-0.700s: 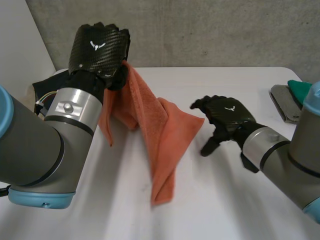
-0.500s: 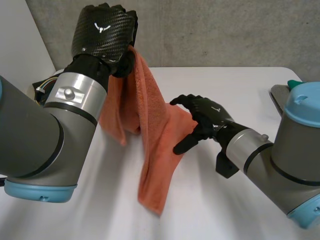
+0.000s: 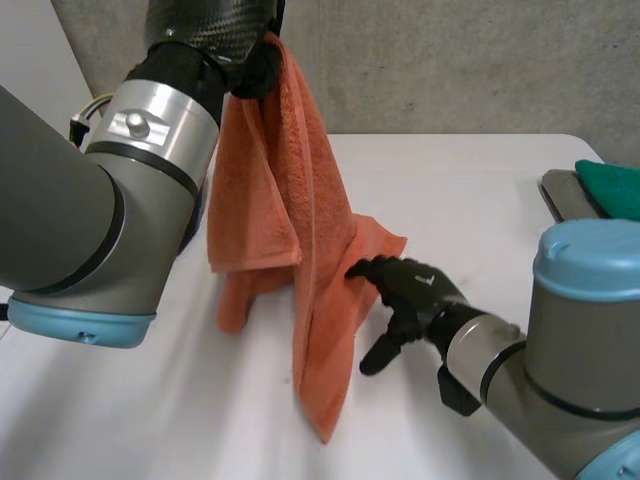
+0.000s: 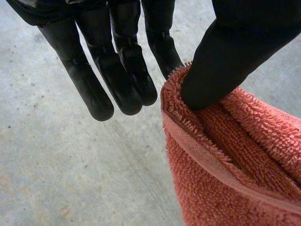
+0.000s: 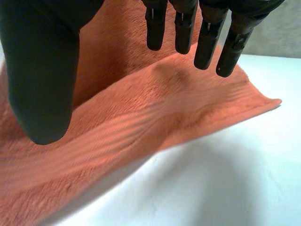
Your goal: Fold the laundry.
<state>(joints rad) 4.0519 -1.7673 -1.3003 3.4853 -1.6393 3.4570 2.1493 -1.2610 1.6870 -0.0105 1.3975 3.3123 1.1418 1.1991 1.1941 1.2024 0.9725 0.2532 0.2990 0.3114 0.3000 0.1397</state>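
An orange towel (image 3: pixel 300 200) hangs from my left hand (image 3: pixel 210 25), which is raised high over the table's left side. Its lower end trails on the white table (image 3: pixel 480 190). In the left wrist view the thumb (image 4: pixel 225 56) pinches the towel's hemmed edge (image 4: pixel 225 165) against a finger, and the other fingers (image 4: pixel 117 70) are straight. My right hand (image 3: pixel 415 290) is low over the table, with its fingertips at the towel's hanging right edge. Its own view shows straight fingers (image 5: pixel 207 42) and a spread thumb (image 5: pixel 42 70) just short of the towel (image 5: pixel 141 127), holding nothing.
A teal cloth (image 3: pixel 610 185) lies on a folded grey cloth (image 3: pixel 565 200) at the table's right edge. A concrete wall (image 3: pixel 450 60) runs behind the table. Bare tabletop lies to the right of the towel.
My left hand has lifted the towel higher, so more of it hangs off the table. My right hand has moved left and nearer, from apart to touching the towel's right edge.
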